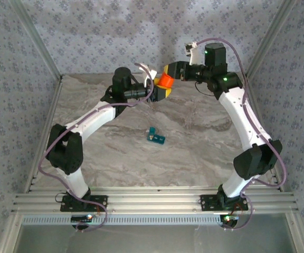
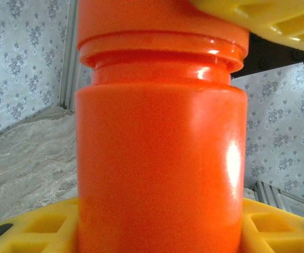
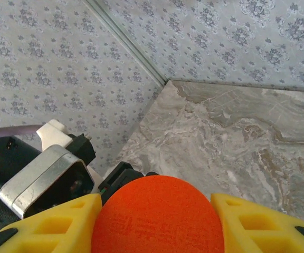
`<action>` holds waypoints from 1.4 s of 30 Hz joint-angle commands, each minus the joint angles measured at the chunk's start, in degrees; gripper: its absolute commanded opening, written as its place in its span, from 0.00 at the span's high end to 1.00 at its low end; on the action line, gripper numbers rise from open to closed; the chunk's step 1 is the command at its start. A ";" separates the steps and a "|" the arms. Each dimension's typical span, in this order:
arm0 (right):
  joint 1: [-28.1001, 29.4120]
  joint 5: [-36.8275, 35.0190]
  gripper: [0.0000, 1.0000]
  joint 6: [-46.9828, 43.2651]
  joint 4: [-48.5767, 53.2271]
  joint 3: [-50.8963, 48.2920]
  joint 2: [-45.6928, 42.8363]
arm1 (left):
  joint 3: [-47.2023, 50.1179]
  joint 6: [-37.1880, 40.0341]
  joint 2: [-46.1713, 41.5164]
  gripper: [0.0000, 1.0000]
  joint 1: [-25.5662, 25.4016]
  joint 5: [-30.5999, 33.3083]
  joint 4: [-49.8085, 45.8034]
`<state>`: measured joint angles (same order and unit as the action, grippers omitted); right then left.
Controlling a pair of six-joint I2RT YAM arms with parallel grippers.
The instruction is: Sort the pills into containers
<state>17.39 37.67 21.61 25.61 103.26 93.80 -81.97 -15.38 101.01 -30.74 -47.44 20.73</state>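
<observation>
Orange bottle [image 1: 165, 80] clamped between left pincer [image 1: 161, 90] and right pincer [image 1: 172, 71].

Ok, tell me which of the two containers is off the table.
The orange bottle, gripped in the air by the left fingers on its body and the right fingers on its cap. The teal pill box lies alone on the table.

Bright, even, diffuse light, only faint soft shadows on the marbled tabletop [image 1: 194, 142]; white glare streaks on the glossy orange bottle [image 2: 160, 158] (left wrist view, close and slightly soft), background walls mildly grainy.
</observation>
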 commanded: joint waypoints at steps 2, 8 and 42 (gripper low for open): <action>1.24 0.41 0.67 -5.05 4.32 -1.57 -2.46 | -3.80 0.79 -0.17 1.00 0.42 -0.90 3.50; 2.47 -0.70 0.67 -3.32 2.80 -4.09 -2.92 | -3.60 -0.83 -0.29 1.00 0.45 -0.71 7.62; 3.53 8.25 0.74 3.87 3.11 -3.89 -0.72 | -7.56 2.67 -1.40 1.00 -0.20 -0.76 7.46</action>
<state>18.52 37.28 25.63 22.02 101.86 92.18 -84.44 -14.00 101.69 -30.37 -50.09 22.15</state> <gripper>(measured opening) 0.490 0.523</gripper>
